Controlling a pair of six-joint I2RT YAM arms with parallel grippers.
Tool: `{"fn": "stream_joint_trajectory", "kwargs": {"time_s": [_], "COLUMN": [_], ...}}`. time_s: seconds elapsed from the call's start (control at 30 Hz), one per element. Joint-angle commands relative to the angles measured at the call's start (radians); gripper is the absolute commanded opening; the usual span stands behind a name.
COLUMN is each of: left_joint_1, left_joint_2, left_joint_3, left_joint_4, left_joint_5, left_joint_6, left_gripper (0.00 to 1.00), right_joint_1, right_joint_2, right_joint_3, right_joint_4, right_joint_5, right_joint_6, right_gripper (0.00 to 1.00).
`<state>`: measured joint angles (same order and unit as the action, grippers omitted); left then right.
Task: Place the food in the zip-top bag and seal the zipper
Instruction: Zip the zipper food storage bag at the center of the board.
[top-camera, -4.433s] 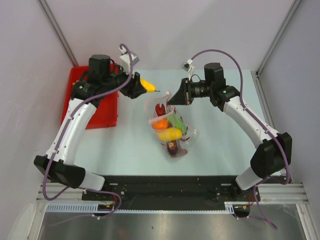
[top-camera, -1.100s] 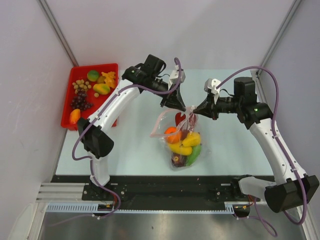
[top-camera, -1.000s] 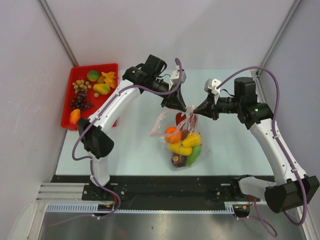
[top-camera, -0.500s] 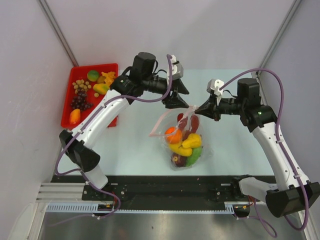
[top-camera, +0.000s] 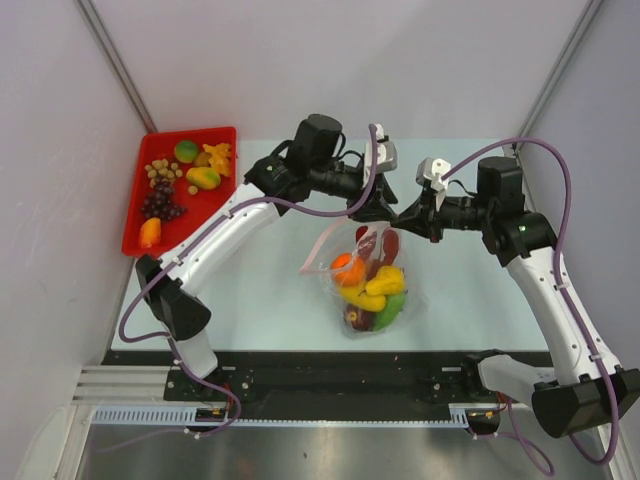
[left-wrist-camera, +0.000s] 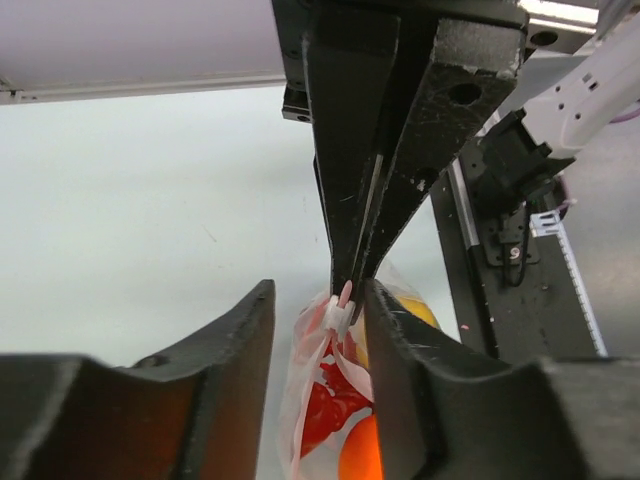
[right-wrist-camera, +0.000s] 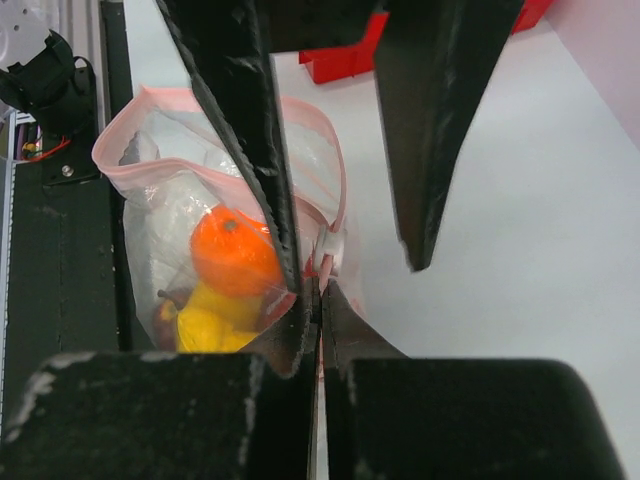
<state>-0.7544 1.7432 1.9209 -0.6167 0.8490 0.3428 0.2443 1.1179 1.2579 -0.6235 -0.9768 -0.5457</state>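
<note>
The zip-top bag (top-camera: 366, 285) hangs from its top right corner with its bottom clear of the table. It holds food: an orange (top-camera: 346, 268), yellow pieces (top-camera: 372, 290), a green one (top-camera: 390, 308) and red ones. My right gripper (top-camera: 402, 218) is shut on the zipper strip's end (right-wrist-camera: 322, 292). My left gripper (top-camera: 384, 206) is open, its jaws on either side of the white slider (left-wrist-camera: 342, 312) just by the right fingertips. The slider also shows in the right wrist view (right-wrist-camera: 330, 250). The bag mouth (right-wrist-camera: 230, 100) gapes to the left.
A red tray (top-camera: 132, 215) at the far left holds more toy food: purple grapes (top-camera: 160, 204), a mango (top-camera: 203, 178), an orange piece (top-camera: 150, 232) and others. Both arms meet above the table's middle. The black base rail (top-camera: 330, 375) runs along the near edge.
My left gripper has moved right along the bag's mouth and now straddles the slider close to the right gripper. The right gripper keeps its hold on the corner.
</note>
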Motion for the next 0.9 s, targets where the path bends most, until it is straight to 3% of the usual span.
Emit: {"fn": "stream_joint_trajectory", "kwargs": {"time_s": [0.0, 0.23, 0.47, 0.87], "left_joint_1": [-0.011, -0.010, 0.000, 0.073], "left_joint_2": [0.003, 0.009, 0.004, -0.031], "left_joint_3": [0.035, 0.033, 0.006, -0.031], "left_joint_4": [0.000, -0.081, -0.118, -0.196], "left_joint_5": [-0.042, -0.036, -0.051, -0.087], "left_joint_6": [0.013, 0.051, 0.061, 0.110], "left_gripper": [0.40, 0.22, 0.11, 0.10], "right_joint_1": [-0.007, -0.022, -0.054, -0.117], "right_joint_2": [-0.033, -0.040, -0.041, -0.067], "right_joint_3": [0.012, 0.011, 0.011, -0.005], "right_joint_4": [0.050, 0.042, 0.050, 0.044], "right_joint_5": [-0.011, -0.005, -0.016, -0.054], "right_joint_6": [0.004, 0.015, 0.036, 0.043], "right_gripper": [0.00, 0.00, 0.00, 0.00]}}
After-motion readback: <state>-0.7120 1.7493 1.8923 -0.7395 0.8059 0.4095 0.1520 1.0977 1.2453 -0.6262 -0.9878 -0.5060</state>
